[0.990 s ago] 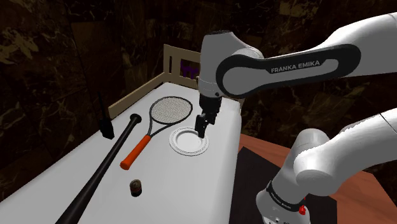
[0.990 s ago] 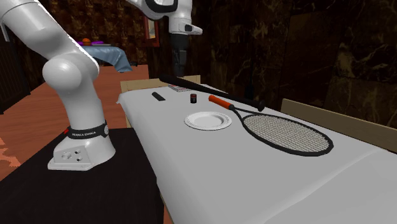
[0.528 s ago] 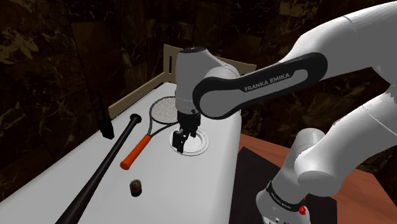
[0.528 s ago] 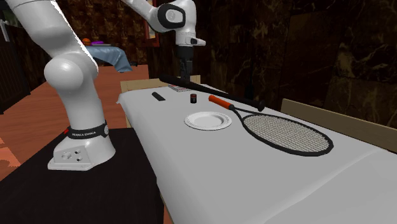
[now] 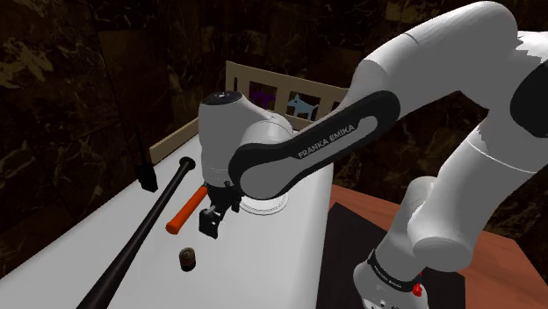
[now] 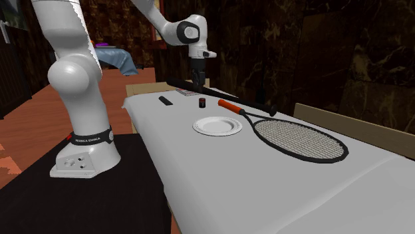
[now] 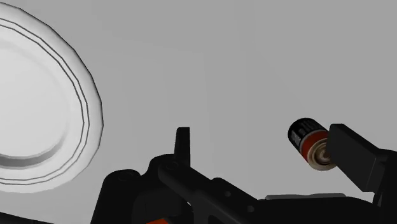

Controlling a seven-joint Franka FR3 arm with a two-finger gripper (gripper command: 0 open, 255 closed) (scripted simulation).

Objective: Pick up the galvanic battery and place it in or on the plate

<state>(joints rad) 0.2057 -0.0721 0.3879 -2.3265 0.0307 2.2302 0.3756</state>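
"While the arm hangs over the white table [image 5: 255,272], where is the battery?"

"The little dark battery [image 5: 186,258] stands on the table. In the shoulder view it is at 7 o'clock from the gripper [image 5: 209,228]. The fingers [image 7: 182,145] are spread apart and hold nothing. From the wrist, the battery sits close by one finger."

"What is around it?"

"The black bat [image 5: 140,235] lies at its 9 o'clock. The racket [image 5: 184,213] points its orange grip down from 12 o'clock. Neither one touches the battery. The plate [image 5: 265,209] is at 2 o'clock, partly behind the arm."

"Is there room?"

"Bare table lies between battery and plate. The table edge by the stand is at 3 o'clock, well apart."
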